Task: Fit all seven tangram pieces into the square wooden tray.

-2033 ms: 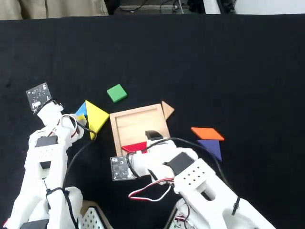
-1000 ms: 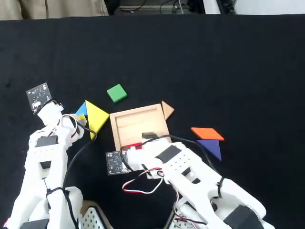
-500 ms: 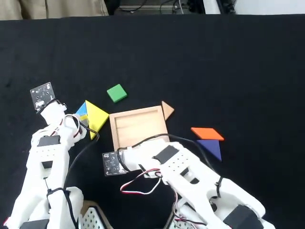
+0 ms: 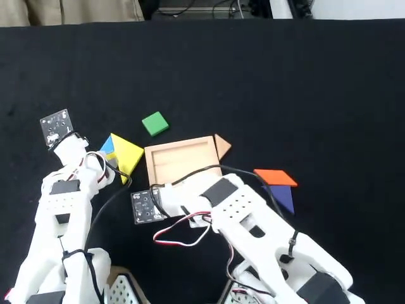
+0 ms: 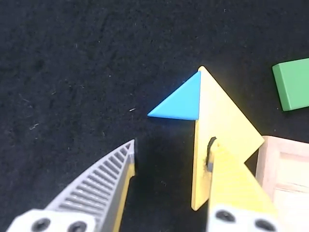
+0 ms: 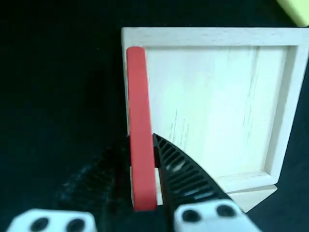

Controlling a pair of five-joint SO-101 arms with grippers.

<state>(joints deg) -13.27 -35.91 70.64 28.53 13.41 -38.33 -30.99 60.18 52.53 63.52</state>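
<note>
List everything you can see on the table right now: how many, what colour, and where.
wooden tray: one, pale wood, mid-table.
red piece: one, red, on edge along a tray wall.
yellow triangle: one, yellow, left of the tray.
blue triangle: one, blue, touching the yellow triangle.
green square: one, green, beyond the tray's left corner.
wood triangle: one, tan, beside the tray's far right corner.
orange parallelogram: one, orange, right of the tray.
purple triangle: one, purple, just nearer than the orange parallelogram.
left gripper: one, grey and yellow, open above the yellow triangle.
right gripper: one, black, shut on the red piece.
</note>
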